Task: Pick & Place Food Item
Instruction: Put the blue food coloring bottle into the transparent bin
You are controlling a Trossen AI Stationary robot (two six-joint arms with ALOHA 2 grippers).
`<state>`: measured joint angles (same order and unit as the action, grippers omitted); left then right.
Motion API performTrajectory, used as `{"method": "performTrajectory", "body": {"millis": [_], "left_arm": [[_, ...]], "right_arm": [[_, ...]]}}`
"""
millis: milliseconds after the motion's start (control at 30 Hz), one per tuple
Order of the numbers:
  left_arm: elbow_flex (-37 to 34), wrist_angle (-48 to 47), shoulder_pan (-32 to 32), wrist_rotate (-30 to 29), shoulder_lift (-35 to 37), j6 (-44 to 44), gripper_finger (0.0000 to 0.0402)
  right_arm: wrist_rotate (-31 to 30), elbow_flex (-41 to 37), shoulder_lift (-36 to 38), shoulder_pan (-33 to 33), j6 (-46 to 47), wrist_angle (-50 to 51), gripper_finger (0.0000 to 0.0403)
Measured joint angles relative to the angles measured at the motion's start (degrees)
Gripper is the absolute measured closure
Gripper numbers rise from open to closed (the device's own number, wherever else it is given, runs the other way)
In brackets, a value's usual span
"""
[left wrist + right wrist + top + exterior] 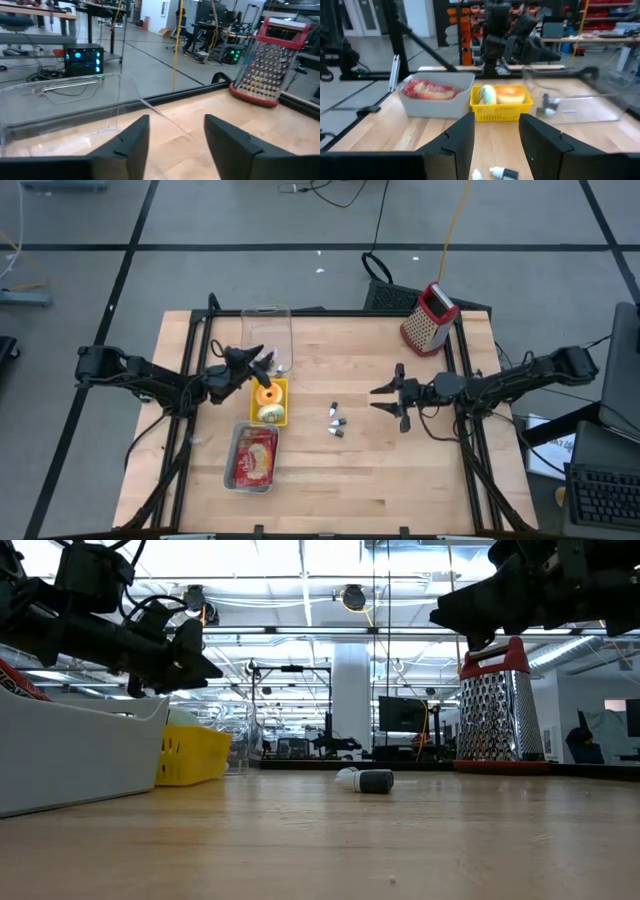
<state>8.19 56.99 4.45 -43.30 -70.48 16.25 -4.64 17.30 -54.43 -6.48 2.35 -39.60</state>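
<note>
A yellow basket (272,402) left of the table's middle holds an orange round food item (510,94) and a pale green one (487,94). Beside it, toward the near edge, stands a grey tray (252,460) with a red packaged food item (427,89). My left gripper (260,364) hovers just past the basket's far end, open, with nothing between its fingers (131,145). My right gripper (385,397) hangs above the table right of the middle, facing the basket, also open with nothing in it (495,135).
A clear plastic container (266,330) lies at the far left, next to my left gripper. A red-and-metal grater (430,318) stands at the far right. Several small grey and white pieces (335,420) lie on the bare wood between basket and right gripper.
</note>
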Motion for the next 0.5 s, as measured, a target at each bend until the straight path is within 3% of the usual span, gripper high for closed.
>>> {"method": "performTrajectory", "body": {"millis": [200,500], "left_arm": [[2.5,0.3,-2.0,6.1,0.0,-1.6,0.0155],[10.6,-0.3,-6.3,13.8,0.0,-9.2,0.0144]], "right_arm": [[-0.2,0.1,-7.5,-3.2,-0.1,-2.9,0.0252],[-2.8,5.7,-27.0,-5.6,2.7,-2.9,0.0228]]}}
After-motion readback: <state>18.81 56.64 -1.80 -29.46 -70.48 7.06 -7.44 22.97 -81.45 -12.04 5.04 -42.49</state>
